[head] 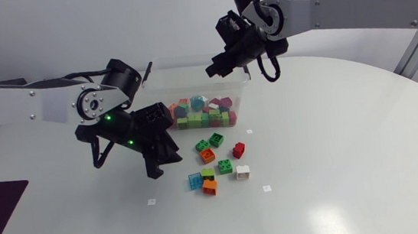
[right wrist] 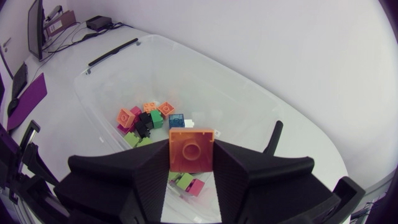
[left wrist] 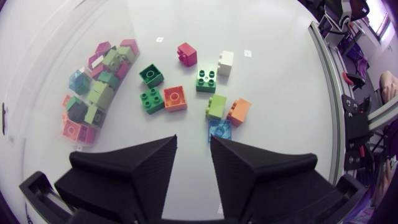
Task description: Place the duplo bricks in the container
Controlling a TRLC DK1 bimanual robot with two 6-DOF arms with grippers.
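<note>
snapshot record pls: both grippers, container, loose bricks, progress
left gripper: open, empty, over the table just short of the loose bricks
right gripper: shut on an orange brick, above the container
container: clear, open top, holds many mixed-colour bricks
loose bricks: about nine on the table beside the container; red, white, blue, greens, oranges
progress: partial; held brick not yet released

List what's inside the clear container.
The container holds a loose heap of bricks: green, orange, pink, teal, black. Lower ones are covered by the top layer; in the right wrist view the right gripper and its orange brick hide some.
</note>
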